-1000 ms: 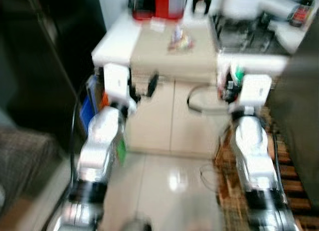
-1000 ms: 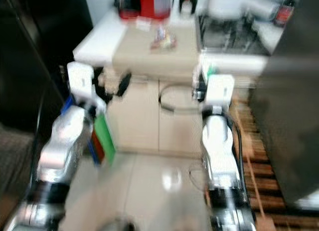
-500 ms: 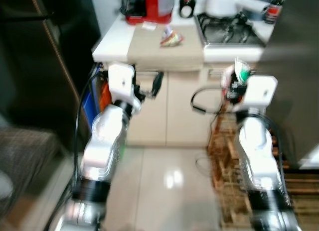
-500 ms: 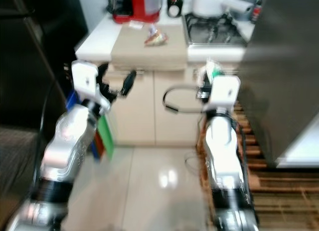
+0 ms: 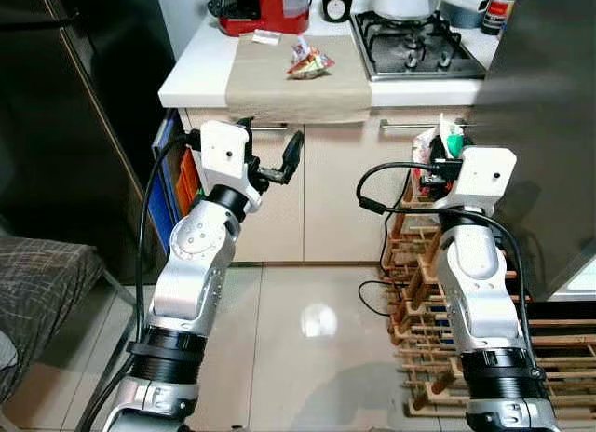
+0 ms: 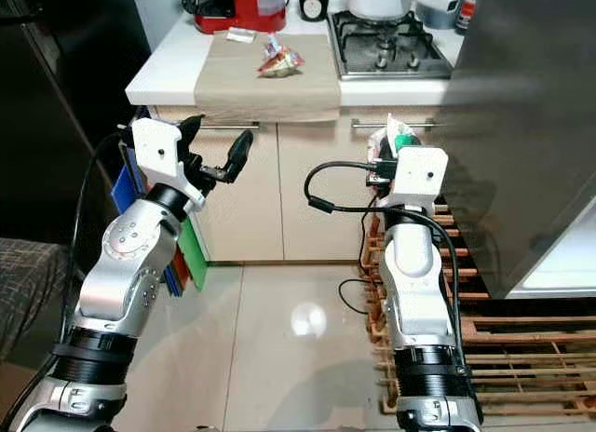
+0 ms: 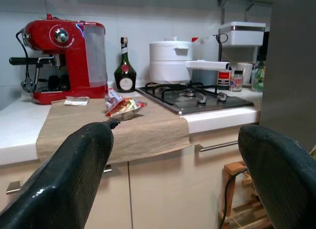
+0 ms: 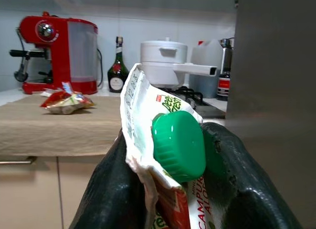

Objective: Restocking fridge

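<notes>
Now the right gripper is clamped on a green-capped carton, the fridge door close on its outer side. Keep it upright and clear that edge. The left gripper is spread wide, empty.

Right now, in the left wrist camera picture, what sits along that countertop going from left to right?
Red coffee machine → dark bottle → white pot → gas hob.
</notes>
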Motion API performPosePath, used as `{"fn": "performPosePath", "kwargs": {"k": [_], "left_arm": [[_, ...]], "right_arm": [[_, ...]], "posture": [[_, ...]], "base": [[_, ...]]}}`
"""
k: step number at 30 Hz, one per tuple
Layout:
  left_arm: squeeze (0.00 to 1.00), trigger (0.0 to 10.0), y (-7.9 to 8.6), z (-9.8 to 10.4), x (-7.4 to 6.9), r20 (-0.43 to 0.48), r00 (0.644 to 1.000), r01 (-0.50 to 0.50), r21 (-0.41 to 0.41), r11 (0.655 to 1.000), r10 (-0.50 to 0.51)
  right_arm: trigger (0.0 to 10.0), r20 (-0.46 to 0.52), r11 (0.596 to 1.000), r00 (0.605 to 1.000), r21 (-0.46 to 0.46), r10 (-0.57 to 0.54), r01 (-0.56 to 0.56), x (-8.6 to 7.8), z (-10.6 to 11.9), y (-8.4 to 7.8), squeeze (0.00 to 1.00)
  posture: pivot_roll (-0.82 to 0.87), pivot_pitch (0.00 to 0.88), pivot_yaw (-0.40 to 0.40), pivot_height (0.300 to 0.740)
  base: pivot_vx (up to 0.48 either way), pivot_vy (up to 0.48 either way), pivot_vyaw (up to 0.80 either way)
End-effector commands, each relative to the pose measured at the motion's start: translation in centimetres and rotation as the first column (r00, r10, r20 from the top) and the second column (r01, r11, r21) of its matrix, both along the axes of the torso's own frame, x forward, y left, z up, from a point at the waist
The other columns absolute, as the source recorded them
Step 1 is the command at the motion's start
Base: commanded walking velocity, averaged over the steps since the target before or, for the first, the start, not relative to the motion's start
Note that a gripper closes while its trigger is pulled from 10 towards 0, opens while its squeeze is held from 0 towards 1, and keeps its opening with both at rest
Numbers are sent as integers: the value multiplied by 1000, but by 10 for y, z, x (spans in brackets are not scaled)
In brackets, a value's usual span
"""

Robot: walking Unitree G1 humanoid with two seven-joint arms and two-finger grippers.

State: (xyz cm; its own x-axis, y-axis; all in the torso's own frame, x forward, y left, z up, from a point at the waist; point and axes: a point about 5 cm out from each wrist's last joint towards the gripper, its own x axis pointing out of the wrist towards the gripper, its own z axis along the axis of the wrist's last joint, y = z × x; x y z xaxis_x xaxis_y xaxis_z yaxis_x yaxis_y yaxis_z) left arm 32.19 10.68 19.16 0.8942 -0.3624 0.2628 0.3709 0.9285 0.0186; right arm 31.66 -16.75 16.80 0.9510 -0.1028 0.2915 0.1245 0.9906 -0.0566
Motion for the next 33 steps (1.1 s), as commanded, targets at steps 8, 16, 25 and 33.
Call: {"fn": "performPosePath", "kwargs": {"k": [8,16,25,33], "left_arm": [[0,10000,1,-1,0,4,1000,-9,3,1000,9],[0,10000,-1,-2,-1,2,1000,-8,5,1000,8],[0,10000,0,-8,0,-37,999,-9,25,1000,10],[0,10000,0,-9,-1,-36,999,4,26,1000,-3]], "right_arm": [[10000,-4,1000,1000,12,7,-7,2,2,2,86],[10000,-14,1000,1000,8,10,-10,1,1,2,86],[10000,-35,1000,999,-1,-1,1,-3,-4,-2,86],[10000,-48,1000,999,-4,-11,11,-4,-7,-5,90]], "posture": [[-34,0,50,740],[-38,0,44,740],[-42,0,48,740],[-51,0,57,740]], "base": [[-255,0,0],[-288,0,0],[-61,0,0],[61,-258,0]]}}
